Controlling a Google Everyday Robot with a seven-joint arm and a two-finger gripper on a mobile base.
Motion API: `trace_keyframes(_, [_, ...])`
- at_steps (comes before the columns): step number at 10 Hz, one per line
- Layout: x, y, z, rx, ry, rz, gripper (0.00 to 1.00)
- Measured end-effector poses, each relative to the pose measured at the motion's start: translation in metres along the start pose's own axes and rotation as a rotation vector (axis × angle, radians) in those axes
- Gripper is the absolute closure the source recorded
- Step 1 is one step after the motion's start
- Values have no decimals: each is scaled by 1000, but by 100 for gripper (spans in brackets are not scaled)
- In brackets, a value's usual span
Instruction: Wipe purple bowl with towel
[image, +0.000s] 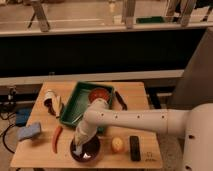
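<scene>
One gripper (80, 144) is in service, lowered into the purple bowl (89, 153) at the lower centre of the frame. Pale cloth beneath it, which I take for the towel (77, 149), meets the bowl's inner surface. Grip state: I cannot tell. I judge the wiping begun but not complete, as the bowl's right-hand side appears uncovered. Just right of the bowl sits a yellow fruit (117, 145); above it, the green tray (75, 111).
</scene>
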Motion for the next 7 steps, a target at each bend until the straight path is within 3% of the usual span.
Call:
trace_keyframes(1, [-5,-7,-4,38,1,-10,100])
trace_keyframes(3, [-16,-16,-10,79,1,-19,100])
trace_keyframes(5, [-34,-27,-5,78,-28,-35,100])
trace_keyframes(7, [-47,-21,0,33,-53,-21,100])
